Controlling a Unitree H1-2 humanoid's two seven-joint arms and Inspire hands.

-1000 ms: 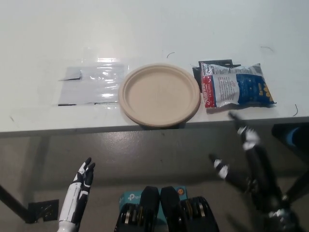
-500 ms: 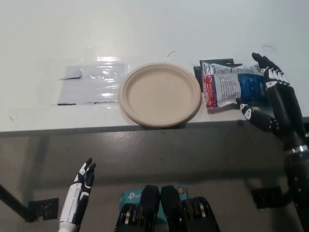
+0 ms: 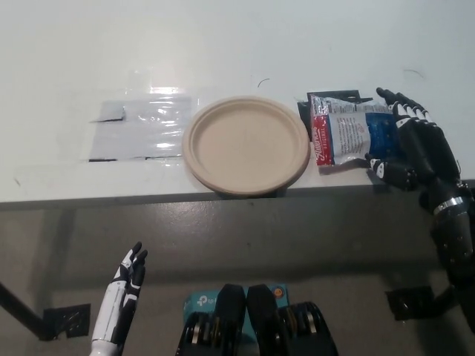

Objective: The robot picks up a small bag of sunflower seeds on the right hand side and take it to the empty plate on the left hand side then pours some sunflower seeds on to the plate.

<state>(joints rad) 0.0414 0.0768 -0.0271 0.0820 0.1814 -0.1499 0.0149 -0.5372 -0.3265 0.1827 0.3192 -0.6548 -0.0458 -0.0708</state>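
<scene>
At the frame's right, the right robot hand (image 3: 410,144) cups the seed bag (image 3: 355,139), not yet clenched; it should grip firmly before lifting toward the plate (image 3: 246,144).

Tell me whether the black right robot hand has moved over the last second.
Yes. The right robot hand moved forward from in front of the table edge to the right end of the sunflower seed bag.

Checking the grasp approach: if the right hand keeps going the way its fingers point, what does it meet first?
The seed bag: the right hand already covers its right end, fingers pointing left. Beyond it lies the plate. Contact is unclear.
</scene>
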